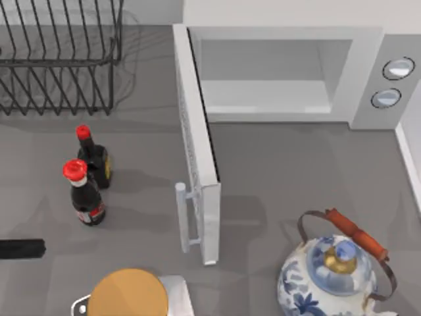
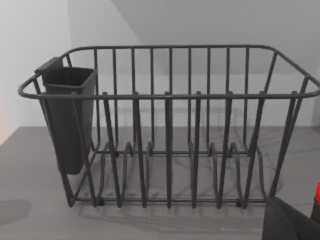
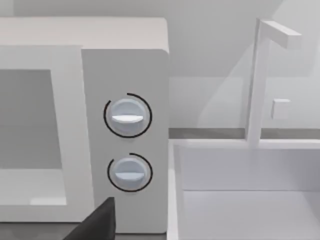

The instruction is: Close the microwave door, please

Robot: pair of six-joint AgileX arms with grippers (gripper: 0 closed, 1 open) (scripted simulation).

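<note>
While the large boxy light-grey microwave (image 1: 296, 72) sits at the bench's (image 1: 276, 171) twelve o'clock edge, its light grey door with a speckled mesh window (image 1: 197, 151) stands swung wide open, reaching toward six o'clock, its slim white bar handle (image 1: 181, 217) on the nine o'clock face. Two round silver knobs (image 1: 393, 82) lie at two o'clock. A dark wire dish rack (image 1: 59, 59) occupies ten o'clock, two red-capped dark sauce bottles (image 1: 87, 178) nine o'clock, a blue-and-white porcelain teapot (image 1: 335, 276) five o'clock. Whether either claw is spread or pressed together, I cannot tell.

Lt-grey microwave (image 1: 368, 72), blue-white teapot (image 1: 309, 283)
</note>
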